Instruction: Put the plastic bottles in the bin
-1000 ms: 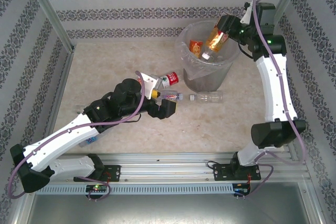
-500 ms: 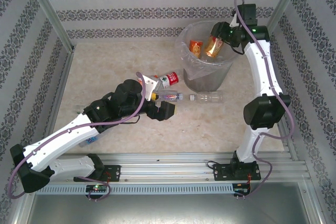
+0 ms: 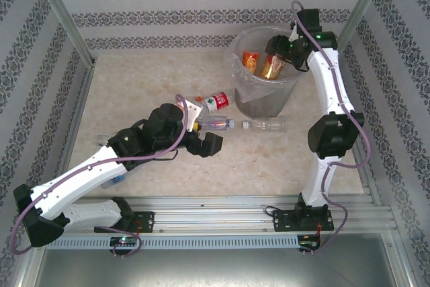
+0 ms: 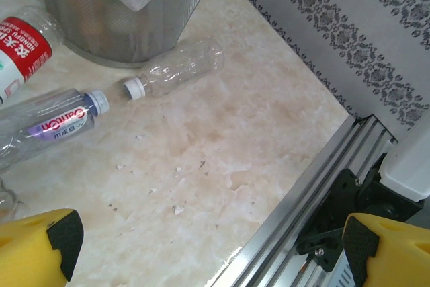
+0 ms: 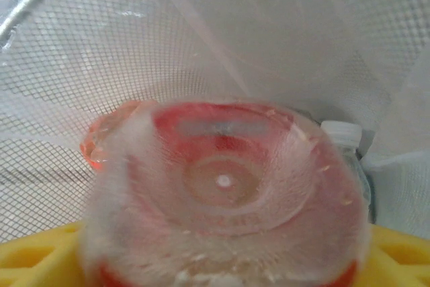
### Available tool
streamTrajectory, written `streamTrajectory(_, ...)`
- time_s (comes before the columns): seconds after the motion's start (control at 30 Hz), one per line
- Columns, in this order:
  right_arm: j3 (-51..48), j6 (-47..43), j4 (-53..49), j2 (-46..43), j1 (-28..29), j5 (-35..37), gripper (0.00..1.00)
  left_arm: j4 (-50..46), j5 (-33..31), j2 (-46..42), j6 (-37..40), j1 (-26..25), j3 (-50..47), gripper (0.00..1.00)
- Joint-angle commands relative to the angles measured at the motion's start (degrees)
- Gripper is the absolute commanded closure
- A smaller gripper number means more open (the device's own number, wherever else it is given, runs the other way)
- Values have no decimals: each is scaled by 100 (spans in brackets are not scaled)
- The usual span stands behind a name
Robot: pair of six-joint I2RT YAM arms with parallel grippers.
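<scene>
Top external: at the back, just right of centre, stands the round grey bin (image 3: pixel 263 103) with its clear plastic liner. An orange-labelled bottle (image 3: pixel 250 62) lies inside, and the right gripper (image 3: pixel 275 55) hangs over the rim with an amber bottle (image 3: pixel 271 67).

Left wrist: the left gripper (image 4: pixel 208 247), jaws wide apart and empty, faces a red-labelled bottle (image 4: pixel 23 48), a purple-labelled bottle (image 4: pixel 54 126) and a clear unlabelled bottle (image 4: pixel 175 68), all lying on the table (image 4: pixel 222 152) near the bin.

Right wrist: the amber bottle's blurred base sits against the yellow fingers (image 5: pixel 40 257); clamped or loose, I cannot tell.

At least three bottles are not yet binned.

Right arm (image 3: pixel 330 82) folded inward; bottle (image 3: pixel 271 65) deeper in bin (image 3: pixel 236 55).

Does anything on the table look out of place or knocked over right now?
Three bottles lie on their sides beside the bin: a red-labelled bottle, a purple-labelled bottle and a clear bottle. No spill or damage shows.
</scene>
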Motion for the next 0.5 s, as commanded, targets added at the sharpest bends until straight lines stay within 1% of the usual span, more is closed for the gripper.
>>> streamTrajectory(0.0,321,-103,-182,-255,25,215,15,-260,-74,37,252,14,4,0)
streamTrajectory(0.23,35,-218,-128,-902,37,141,12,-499,86,118,620,18,37,0)
streamTrajectory(0.3,-346,-216,28,-1210,49,69,12,-556,83,120,690,13,47,0)
streamTrajectory(0.47,-1740,-40,648,-2353,86,41,12,-489,229,72,826,13,33,0)
